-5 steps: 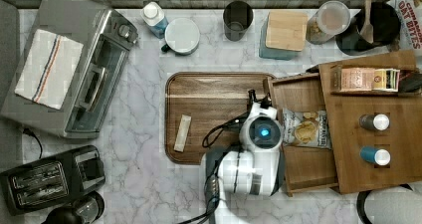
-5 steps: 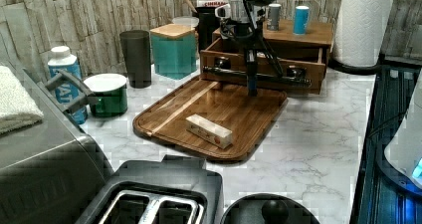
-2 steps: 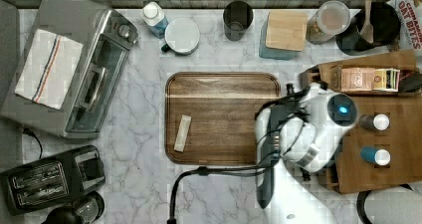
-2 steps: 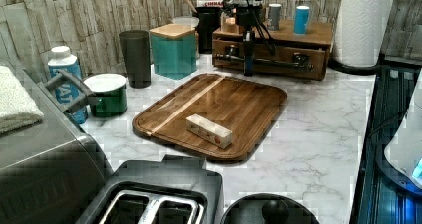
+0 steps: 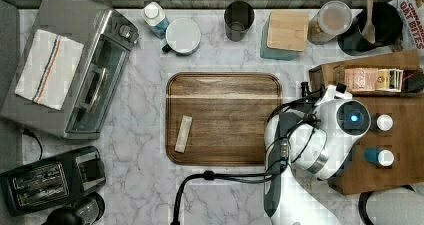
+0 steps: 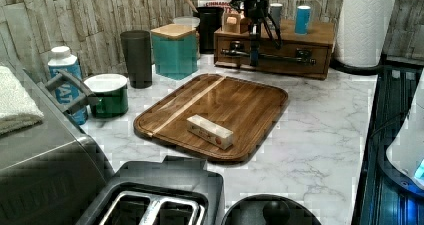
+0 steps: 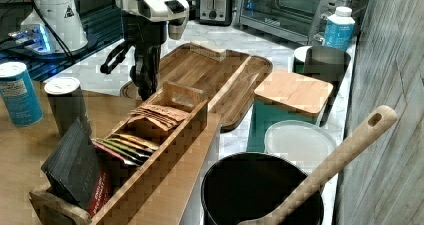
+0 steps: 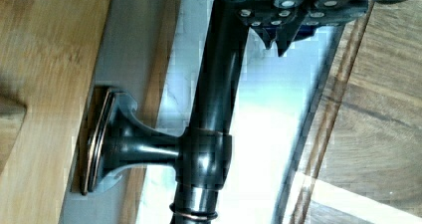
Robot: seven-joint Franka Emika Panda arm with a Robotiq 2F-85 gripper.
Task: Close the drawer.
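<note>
Drawer point(image 6: 272, 60) pushed flush into the wooden organizer point(image 6: 320, 35), at the left view's far right. Hand point(image 6: 255, 55) at its dark bar handle point(image 6: 280, 56); finger state: cannot tell. One second ago the drawer stood open.

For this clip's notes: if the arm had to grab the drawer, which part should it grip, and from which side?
Grip the dark bar handle on the drawer front. It runs horizontally and stands off the wood on posts, as the wrist view shows, leaving room behind it. Approach from the tray side, fingers above and below the bar, probably mid-span.
</note>
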